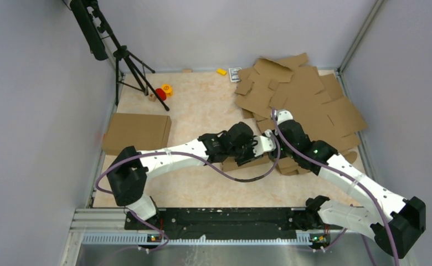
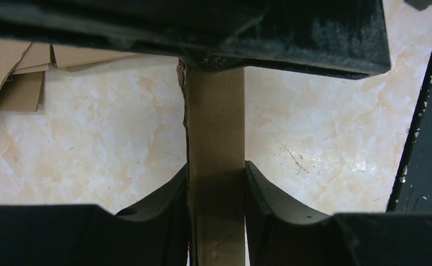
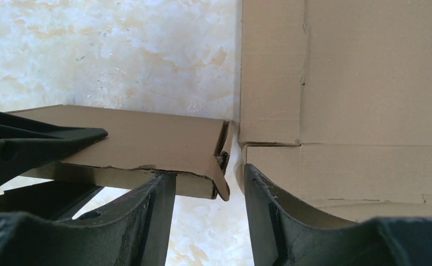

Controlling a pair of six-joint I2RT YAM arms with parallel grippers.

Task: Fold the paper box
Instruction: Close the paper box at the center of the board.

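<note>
Top external: two arms [image 1: 175, 155] [image 1: 358, 185], paper box [image 1: 238, 164]

Beige marbled table [image 1: 202, 111]. Messy pile of flat cardboard blanks [image 1: 308, 100] hogs the far right. Left of the pile along the back: yellow block [image 1: 221, 71], then red and yellow bits [image 1: 162, 93] by a tripod [image 1: 126, 55]. Closed brown box [image 1: 137, 132] well left, paper box [image 1: 241, 163] at the pile's near-left edge.

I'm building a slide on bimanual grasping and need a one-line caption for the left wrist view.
Left gripper clamped on a narrow strip of the paper box, above the marbled table.
</note>
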